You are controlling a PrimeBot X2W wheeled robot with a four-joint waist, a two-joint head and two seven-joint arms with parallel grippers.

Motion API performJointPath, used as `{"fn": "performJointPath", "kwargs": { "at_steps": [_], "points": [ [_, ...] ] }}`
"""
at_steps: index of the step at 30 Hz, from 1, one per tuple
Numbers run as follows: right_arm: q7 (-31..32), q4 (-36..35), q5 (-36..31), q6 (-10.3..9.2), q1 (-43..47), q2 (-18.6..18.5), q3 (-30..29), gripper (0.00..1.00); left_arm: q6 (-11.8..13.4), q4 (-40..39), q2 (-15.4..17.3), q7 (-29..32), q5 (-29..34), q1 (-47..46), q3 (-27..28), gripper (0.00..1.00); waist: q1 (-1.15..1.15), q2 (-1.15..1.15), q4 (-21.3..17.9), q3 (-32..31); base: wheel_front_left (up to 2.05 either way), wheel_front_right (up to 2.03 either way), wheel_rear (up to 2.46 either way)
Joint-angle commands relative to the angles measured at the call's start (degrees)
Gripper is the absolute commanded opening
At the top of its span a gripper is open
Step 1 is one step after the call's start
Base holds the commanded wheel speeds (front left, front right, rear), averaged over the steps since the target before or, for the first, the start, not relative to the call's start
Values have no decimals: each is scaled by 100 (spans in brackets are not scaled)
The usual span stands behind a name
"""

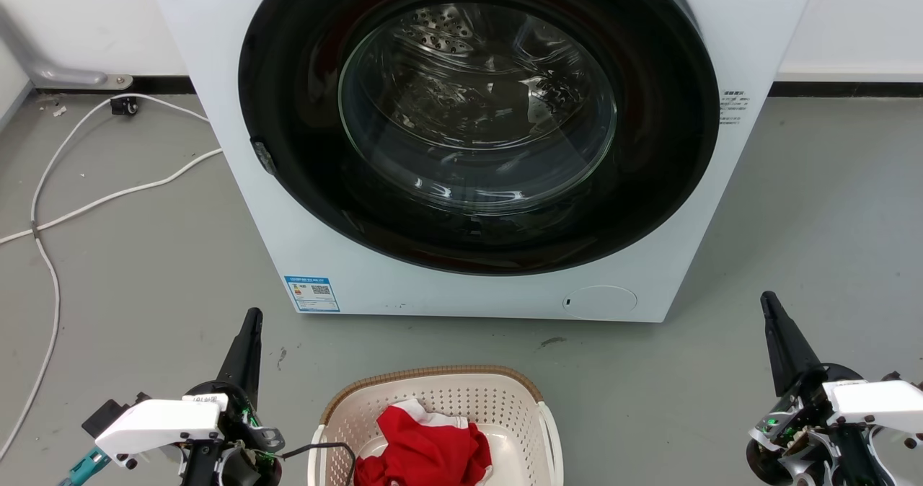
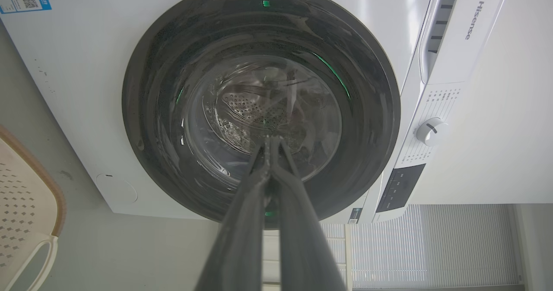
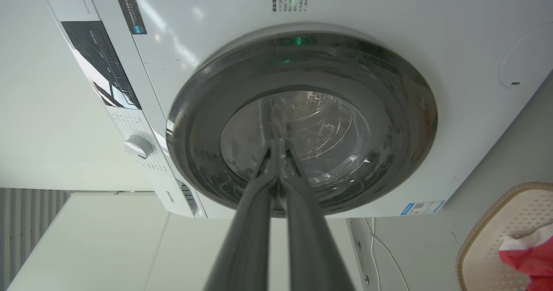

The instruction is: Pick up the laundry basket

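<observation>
White glossy washing machine [image 1: 216, 111], round dark glass door, at 12 o'clock. At 6 o'clock on the grey floor [image 1: 829, 219], the laundry basket [image 1: 447, 399]: cream perforated plastic, rounded, brown woven-look rim, white handles, crumpled red cloth [image 1: 422, 446] inside. Left gripper [image 1: 252, 324] at 8, right gripper [image 1: 770, 306] at 4; both jaws together.

It looked like a bare laundry corner in a test room rather than a lived-in home: a white front-loading Hisense washing machine [image 1: 476, 125] with its program dial [image 2: 432, 131] stood on a plain grey floor [image 1: 130, 291] against a white wall [image 1: 86, 17] with dark skirting [image 1: 844, 88]. A loose white cable [image 1: 108, 197] trailed across the floor, a laundry basket [image 1: 433, 392] held a red garment [image 1: 425, 446], and pale horizontal blinds [image 2: 432, 243] hung beyond.
</observation>
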Motion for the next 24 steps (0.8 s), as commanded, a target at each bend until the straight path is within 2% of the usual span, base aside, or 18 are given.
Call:
{"fn": "performJointPath", "kwargs": {
  "at_steps": [1,2,3,11,17,24],
  "points": [
    [9,5,22,-2,-70,3,-2,0,-26,1,-7,13,-10,-48,17,0,0,0,0,0,0,0,0],
    [9,5,22,-2,-70,3,-2,0,-26,1,-7,13,-10,-48,17,0,0,0,0,0,0,0,0],
    [0,0,0,0,0,0,0,100,0,0,0,0,0,0,0,100,0,0,0,0,0,0,0],
    [-173,37,-286,-1,126,4,-7,100,4,12,-9,-173,237,103,-44,100,0,0,3,5,0,0,0],
    [-343,-177,-1116,-1,180,3,-37,100,78,-186,-8,-342,911,111,-53,100,0,0,2,15,0,0,0],
    [-526,-446,-2211,-1,286,2,48,100,329,-451,-7,-525,1770,167,-203,100,0,0,-1,22,0,0,0]
  ]
}}
